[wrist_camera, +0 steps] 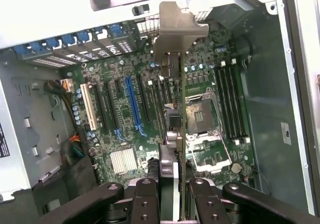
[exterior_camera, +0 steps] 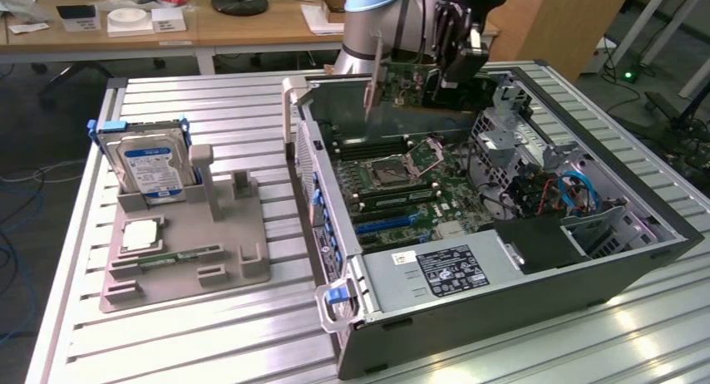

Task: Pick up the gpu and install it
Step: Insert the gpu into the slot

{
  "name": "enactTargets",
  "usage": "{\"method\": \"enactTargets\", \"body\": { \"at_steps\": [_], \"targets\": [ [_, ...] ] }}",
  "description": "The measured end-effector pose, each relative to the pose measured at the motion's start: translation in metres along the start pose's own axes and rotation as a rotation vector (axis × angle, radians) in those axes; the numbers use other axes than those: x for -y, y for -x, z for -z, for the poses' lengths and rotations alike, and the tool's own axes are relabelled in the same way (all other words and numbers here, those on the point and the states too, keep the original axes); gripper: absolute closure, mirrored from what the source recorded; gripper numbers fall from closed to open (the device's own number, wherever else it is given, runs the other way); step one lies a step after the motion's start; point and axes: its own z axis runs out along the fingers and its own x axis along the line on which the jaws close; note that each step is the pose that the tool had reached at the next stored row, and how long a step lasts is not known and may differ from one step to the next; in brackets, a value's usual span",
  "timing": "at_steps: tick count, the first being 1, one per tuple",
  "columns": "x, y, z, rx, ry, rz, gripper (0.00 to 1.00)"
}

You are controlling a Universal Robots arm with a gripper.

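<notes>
Gripper [exterior_camera: 457,64]: hangs over the far end of the open computer case [exterior_camera: 621,259]; its fingers are pressed onto the gpu, one against each face.
Gpu [wrist_camera: 172,129]: held edge-down above the motherboard [wrist_camera: 120,108] and apart from it. Its silver bracket [wrist_camera: 176,26] points toward the case's slotted rear wall.
Below the card: long expansion slots on one side, the CPU socket [wrist_camera: 200,116] just beside on the other.
In the way: case walls close around the card, and a row of blue clips along the rear wall. A bundle of blue and red cables [exterior_camera: 566,193] sits well off to the side.
Case position: the half of the worktop [exterior_camera: 222,334] at the exterior view's right, with the power supply [exterior_camera: 444,268] at the near end.
Holder tray [exterior_camera: 239,263]: near the worktop's edge at the exterior view's left, well apart from the gripper.
Count on tray: one hard drive [exterior_camera: 152,169] standing upright, one processor chip [exterior_camera: 142,234] lying flat, one RAM stick [exterior_camera: 178,257] standing on its long edge.
Count on board: one white slot, one long blue slot, more than four memory slots [wrist_camera: 230,103], one finned silver heatsink [wrist_camera: 122,160].
Hard to make out: the wrist view sees the card edge-on, so its faces are hidden. The number of black slots is unclear. The arm is cut off at the frame's edge.
</notes>
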Motion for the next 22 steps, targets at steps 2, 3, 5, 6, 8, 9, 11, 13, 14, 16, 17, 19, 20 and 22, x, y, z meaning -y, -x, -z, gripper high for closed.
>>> {"method": "enactTargets", "body": {
  "at_steps": [2, 3, 5, 6, 8, 9, 11, 13, 14, 16, 17, 19, 20, 22],
  "targets": [
    [0.0, 0.0, 0.0, 0.0, 0.0003, 0.028, 0.72],
    [0.0, 0.0001, -0.0001, 0.0001, 0.0005, 0.041, 0.72],
    [0.0, 0.0001, -0.0002, 0.0004, 0.0008, 0.069, 0.72],
    [0.0, 0.0001, -0.0002, 0.0005, 0.0009, 0.084, 0.72],
    [0.0, 0.0001, -0.0004, 0.001, 0.0011, 0.112, 0.72],
    [0.0, 0.0001, -0.0004, 0.0011, 0.0013, 0.126, 0.72],
    [0.0, 0.0001, -0.0005, 0.001, 0.0016, 0.142, 0.72],
    [0.0, 0.0001, -0.0005, 0.0011, 0.0016, 0.142, 0.72],
    [0.0001, 0.0001, -0.0005, 0.0011, 0.0016, 0.142, 0.72],
    [0.0, 0.0001, -0.0005, 0.0011, 0.0016, 0.142, 0.72],
    [0.0001, 0.0001, -0.0005, 0.0011, 0.0015, 0.142, 0.72],
    [0.0, 0.0001, -0.0005, 0.0012, 0.0013, 0.142, 0.72],
    [-0.0003, -0.0001, -0.0006, 0.0016, -0.0008, 0.142, 0.72],
    [-0.001, -0.0002, -0.001, 0.0086, -0.0083, 0.142, 0.72]
  ]
}}
